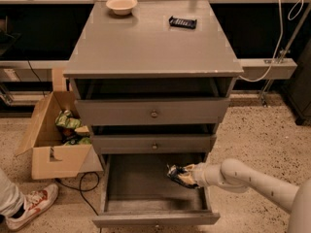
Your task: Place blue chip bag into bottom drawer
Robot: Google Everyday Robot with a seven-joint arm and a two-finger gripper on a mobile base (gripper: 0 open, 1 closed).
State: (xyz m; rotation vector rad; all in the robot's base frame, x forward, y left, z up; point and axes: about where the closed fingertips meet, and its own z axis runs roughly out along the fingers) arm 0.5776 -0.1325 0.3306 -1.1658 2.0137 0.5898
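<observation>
The blue chip bag (180, 174) is a crinkled dark blue foil bag with pale print. It hangs at the right side of the pulled-out bottom drawer (146, 204), inside its opening and a little above its floor. My gripper (190, 175) reaches in from the right on a white arm and is shut on the bag's right end. The drawer's low grey front panel (155, 219) is toward the camera. The two drawers above it are slightly open.
The grey cabinet top (150, 38) carries a pale bowl (121, 5) and a small flat black bar (182, 22). An open cardboard box (53, 140) with green snack bags stands at the left. A person's shoe (29, 205) and a cable (80, 188) are on the floor.
</observation>
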